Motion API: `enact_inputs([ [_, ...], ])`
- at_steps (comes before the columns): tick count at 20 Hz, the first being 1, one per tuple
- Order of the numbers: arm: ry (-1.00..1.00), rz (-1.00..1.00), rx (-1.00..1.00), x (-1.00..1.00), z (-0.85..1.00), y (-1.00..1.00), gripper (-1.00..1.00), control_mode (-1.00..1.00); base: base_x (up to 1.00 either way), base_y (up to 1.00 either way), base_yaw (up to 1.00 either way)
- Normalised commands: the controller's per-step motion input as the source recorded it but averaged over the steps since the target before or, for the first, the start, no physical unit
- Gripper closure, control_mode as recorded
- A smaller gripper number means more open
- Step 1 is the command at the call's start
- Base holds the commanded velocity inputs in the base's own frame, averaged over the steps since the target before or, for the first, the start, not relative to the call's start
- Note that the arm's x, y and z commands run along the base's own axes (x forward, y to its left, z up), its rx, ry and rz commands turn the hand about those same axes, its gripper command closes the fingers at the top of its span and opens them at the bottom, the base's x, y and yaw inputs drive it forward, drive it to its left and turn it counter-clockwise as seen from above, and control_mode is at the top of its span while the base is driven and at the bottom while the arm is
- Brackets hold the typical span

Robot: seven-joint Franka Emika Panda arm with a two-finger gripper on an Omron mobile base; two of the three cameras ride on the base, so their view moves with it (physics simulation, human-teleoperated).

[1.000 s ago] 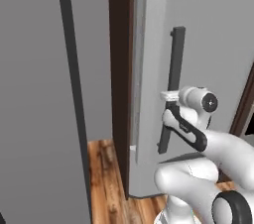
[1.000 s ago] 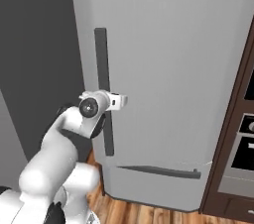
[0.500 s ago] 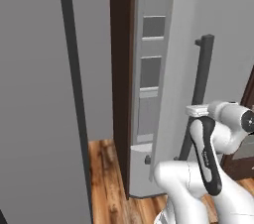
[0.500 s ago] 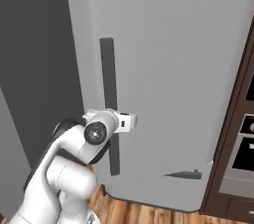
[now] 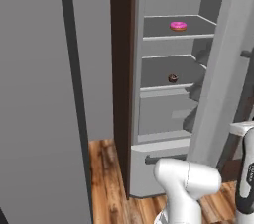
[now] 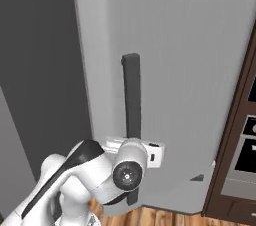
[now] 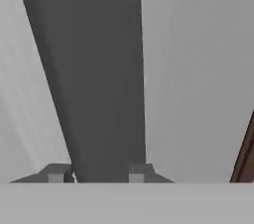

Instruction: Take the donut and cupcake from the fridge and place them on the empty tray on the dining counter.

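A kitchen: tall grey fridge (image 5: 218, 69), wooden floor (image 5: 106, 178), dark cabinets (image 6: 240, 135).

Flat, even rendered light fills all three views, with no clear source and no glare. Inside the fridge (image 5: 168, 44) the shelves read mid-grey, darker at the back, and the donut (image 5: 178, 26) shows sharply in saturated pink, while the cupcake (image 5: 172, 78) is a small dark blot (too small to resolve). Just ahead of the jaws, the handle (image 7: 94, 74) is a soft-edged dark band with faint streaky shading on the door beside it. Everything looks slightly soft and pixelated.
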Motion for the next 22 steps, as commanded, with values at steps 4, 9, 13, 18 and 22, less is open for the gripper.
enact_inputs([
  [4, 0.00, 0.00, 0.00, -1.00, 0.00, -0.98, 1.00, -1.00, 0.00, 0.00, 0.00],
  [9, 0.00, 0.00, 0.00, -0.88, 0.00, -0.86, 1.00, -1.00, 0.00, 0.00, 0.00],
  [13, -0.01, 0.01, 0.00, -0.67, 0.03, -0.66, -1.00, -1.00, 0.00, 0.00, 0.00],
  [18, -0.11, 0.00, 0.00, -0.84, 0.12, -0.18, -1.00, -1.00, 0.00, 0.00, 0.00],
  [22, -0.21, -0.07, -0.13, -0.84, 0.43, 0.69, -1.00, -1.00, 0.00, 0.00, 0.00],
])
